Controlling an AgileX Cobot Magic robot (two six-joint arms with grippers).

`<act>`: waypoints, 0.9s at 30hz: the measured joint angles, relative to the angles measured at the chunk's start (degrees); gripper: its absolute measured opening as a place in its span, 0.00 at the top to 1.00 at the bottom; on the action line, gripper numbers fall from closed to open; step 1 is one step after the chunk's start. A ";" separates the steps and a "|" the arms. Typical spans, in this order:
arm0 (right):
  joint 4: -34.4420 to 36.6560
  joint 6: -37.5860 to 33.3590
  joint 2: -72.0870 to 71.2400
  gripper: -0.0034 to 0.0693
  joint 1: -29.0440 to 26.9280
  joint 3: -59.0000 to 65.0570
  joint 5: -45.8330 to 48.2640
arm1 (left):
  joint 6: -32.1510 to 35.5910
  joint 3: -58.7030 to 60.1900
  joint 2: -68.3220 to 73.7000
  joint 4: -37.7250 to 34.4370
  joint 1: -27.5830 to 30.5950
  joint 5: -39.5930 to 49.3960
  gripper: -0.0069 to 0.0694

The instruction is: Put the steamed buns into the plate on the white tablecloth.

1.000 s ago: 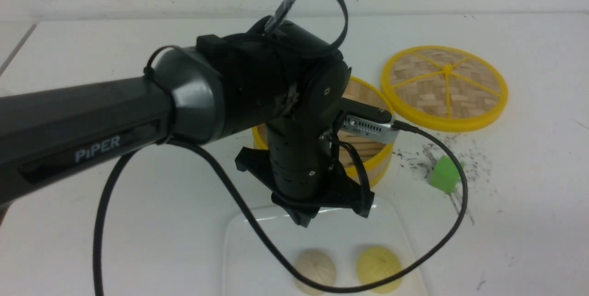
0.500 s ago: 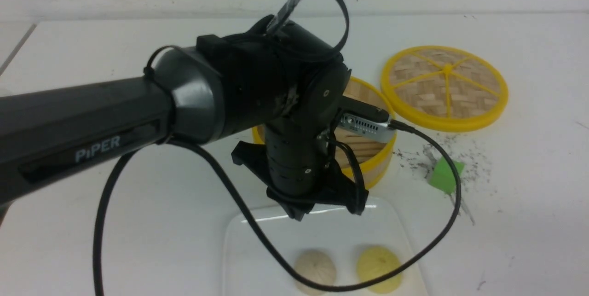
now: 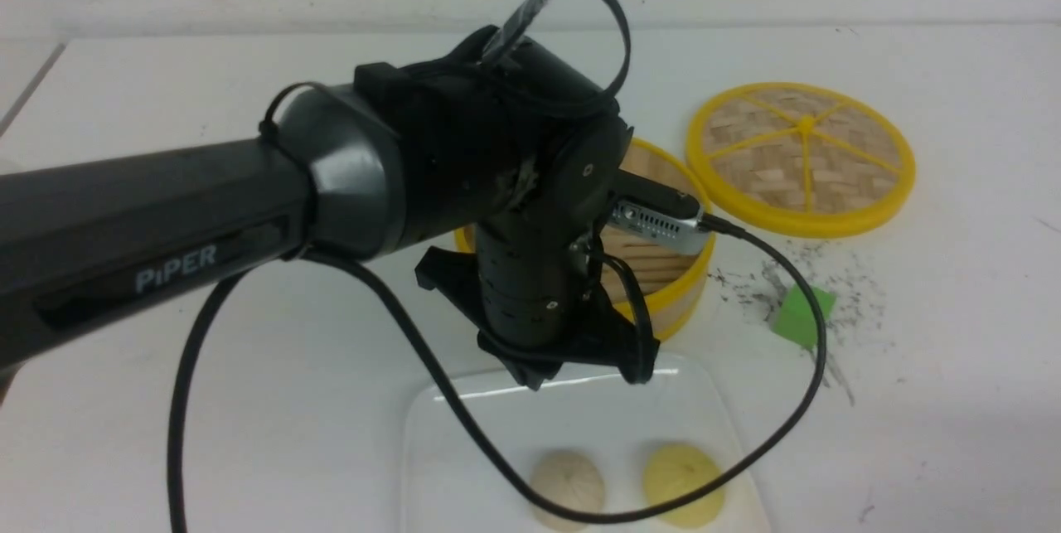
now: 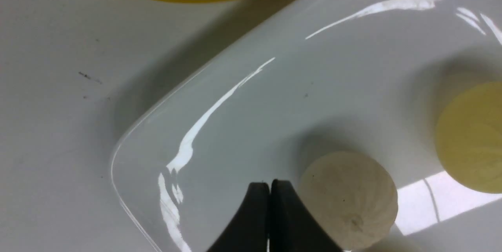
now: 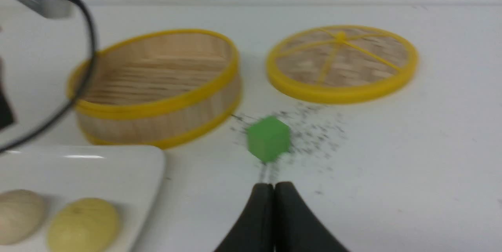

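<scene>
Now, out front, the beige bun point(image 3: 568, 483) and the yellow bun point(image 3: 681, 473) sit side by side in the plate point(image 3: 464, 442) on the white tablecloth point(image 3: 953, 367), the left arm point(image 3: 249, 193) hanging over it. Left wrist: the left claw point(image 4: 270, 195) is pinched together, empty, over the plate just beside the beige bun. Right wrist: the right claw point(image 5: 273, 197) is closed too, holding nothing, the green cube point(image 5: 269, 137) near, ahead of it.

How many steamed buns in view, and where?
2. Both sit on the plate: beige bun on the robot's left, yellow bun beside it on the right. None visible in the steamer basket, though part of its inside is hidden.
</scene>
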 joint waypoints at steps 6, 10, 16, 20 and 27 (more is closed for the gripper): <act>-0.95 0.00 -0.30 0.93 -5.88 6.31 0.02 | 0.41 -0.08 -1.99 0.29 0.00 -0.92 0.88; -0.75 0.00 -0.30 0.92 -6.08 7.26 -0.55 | 0.53 -0.08 -5.71 2.60 0.00 -2.05 0.87; 2.03 0.00 -0.30 0.92 -6.10 7.44 -1.47 | 0.53 -0.08 -14.69 4.88 0.00 -1.80 0.87; 2.18 0.00 -0.30 0.91 -6.10 7.44 -1.52 | 0.53 -0.08 -20.85 5.45 0.00 -1.40 0.87; 2.07 0.00 -0.30 0.90 -6.10 7.44 -1.45 | 0.53 -0.08 -34.67 8.92 0.00 4.11 0.86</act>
